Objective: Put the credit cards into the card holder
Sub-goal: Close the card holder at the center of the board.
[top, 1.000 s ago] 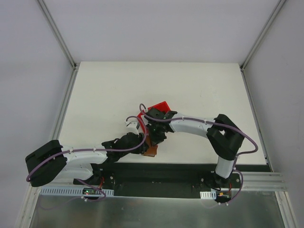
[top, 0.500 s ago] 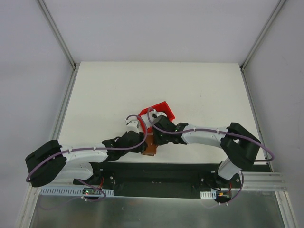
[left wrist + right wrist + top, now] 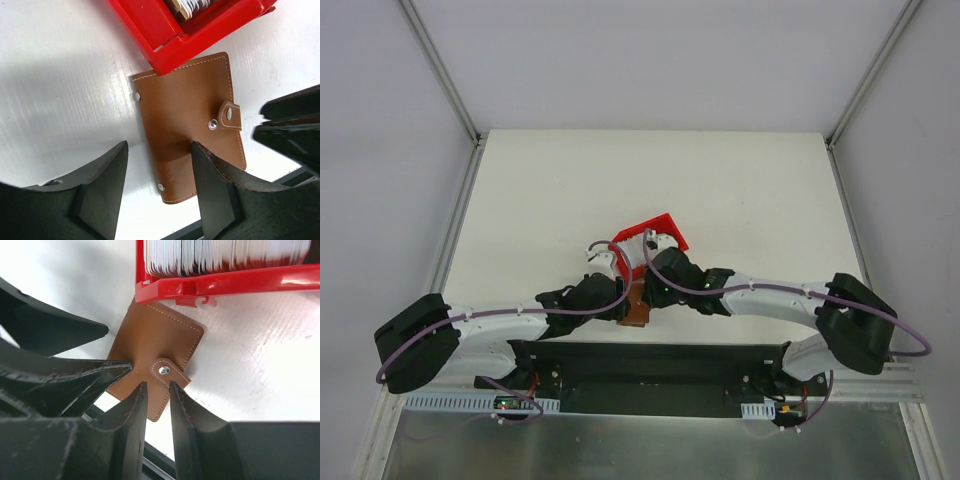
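The card holder (image 3: 187, 120) is a brown wallet, closed with a snap strap (image 3: 165, 371), lying flat by the near table edge against the red tray; it also shows in the top view (image 3: 638, 316). The credit cards (image 3: 220, 255) stand on edge as a pale stack in the red tray (image 3: 225, 286). My left gripper (image 3: 159, 150) is open, its fingers straddling the wallet's left edge, one fingertip (image 3: 202, 152) over the leather. My right gripper (image 3: 156, 386) hovers just short of the strap, fingers a narrow gap apart and empty. Both grippers meet over the wallet in the top view.
The red tray (image 3: 655, 226) sits just beyond the wallet, touching its far edge. The black base rail (image 3: 650, 360) runs along the table's near edge just in front of the wallet. Each gripper's fingers show in the other's wrist view, close together.
My right gripper has risen a little by the wallet's strap, its elbow swinging right. The left gripper has barely moved.
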